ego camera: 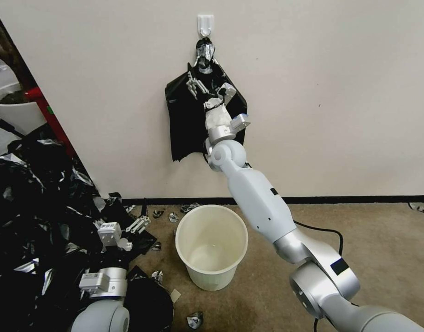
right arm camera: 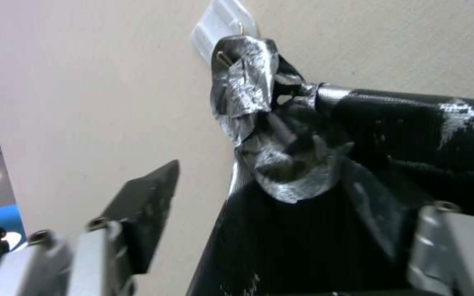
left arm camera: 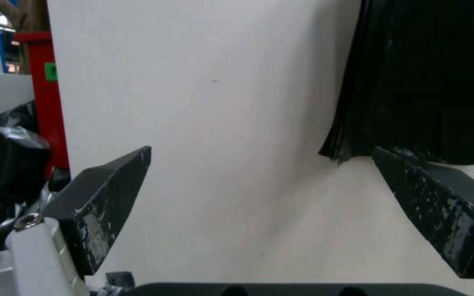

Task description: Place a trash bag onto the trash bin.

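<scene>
Presently my right gripper point(ego camera: 207, 90) is raised against the hanging sheaf point(ego camera: 193, 124) of black bags on the wall hook point(ego camera: 205, 24), jaws spread, nothing clamped. No trash bag is pulled free yet. The trash bin point(ego camera: 212, 246) stands bare on the carpet below. My left gripper point(ego camera: 140, 224) rests low, open, idle beside the plastic heap point(ego camera: 32, 207).

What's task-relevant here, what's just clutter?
Job: round cream-white plastic bin; flat black plastic sheaf hanging on the white wall hook; right gripper, open at the sheaf.
Clutter: big black plastic heap; white plant pot; shiny scraps on carpet; left gripper, open, idle by the heap.
</scene>
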Controlling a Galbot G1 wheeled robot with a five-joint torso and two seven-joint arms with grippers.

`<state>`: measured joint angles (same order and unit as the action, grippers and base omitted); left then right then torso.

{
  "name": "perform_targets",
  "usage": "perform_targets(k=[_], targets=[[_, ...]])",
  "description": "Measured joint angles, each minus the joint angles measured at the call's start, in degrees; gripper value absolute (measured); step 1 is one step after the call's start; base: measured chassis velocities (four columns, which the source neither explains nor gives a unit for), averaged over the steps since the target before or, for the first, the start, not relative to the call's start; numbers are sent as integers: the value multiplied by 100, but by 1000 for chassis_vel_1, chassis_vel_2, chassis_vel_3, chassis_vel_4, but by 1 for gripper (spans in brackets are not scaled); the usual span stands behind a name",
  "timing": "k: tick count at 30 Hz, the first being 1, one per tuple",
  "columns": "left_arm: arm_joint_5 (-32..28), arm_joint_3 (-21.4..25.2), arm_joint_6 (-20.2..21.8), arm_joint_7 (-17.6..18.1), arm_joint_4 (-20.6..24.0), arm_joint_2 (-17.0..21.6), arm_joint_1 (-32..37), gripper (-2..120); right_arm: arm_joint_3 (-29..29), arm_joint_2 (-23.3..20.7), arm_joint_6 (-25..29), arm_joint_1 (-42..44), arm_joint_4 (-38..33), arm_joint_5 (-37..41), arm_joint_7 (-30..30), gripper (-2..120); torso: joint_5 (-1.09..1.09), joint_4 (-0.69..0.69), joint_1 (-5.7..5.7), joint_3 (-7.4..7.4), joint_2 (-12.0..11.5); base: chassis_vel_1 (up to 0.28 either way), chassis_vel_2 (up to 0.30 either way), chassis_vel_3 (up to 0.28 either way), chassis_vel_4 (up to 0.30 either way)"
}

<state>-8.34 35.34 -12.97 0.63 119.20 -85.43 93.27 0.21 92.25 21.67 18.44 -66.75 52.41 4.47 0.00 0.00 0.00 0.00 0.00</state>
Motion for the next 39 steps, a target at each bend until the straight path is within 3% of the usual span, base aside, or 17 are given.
perform_targets(k=[6,33,39], targets=[[67,-29,-13,0,-16,-35,0,100,51,-4,0,-27,13,110,22,57,0,0,0,0,0,0,0,0,0],[247,-90,-61,0,-151,-88,-46,100,79,-10,80,-58,159,125,303,56,0,0,0,0,0,0,0,0,0],[256,-93,-81,0,-175,-83,-53,100,97,-10,112,-108,227,126,429,39,0,0,0,0,0,0,0,0,0]])
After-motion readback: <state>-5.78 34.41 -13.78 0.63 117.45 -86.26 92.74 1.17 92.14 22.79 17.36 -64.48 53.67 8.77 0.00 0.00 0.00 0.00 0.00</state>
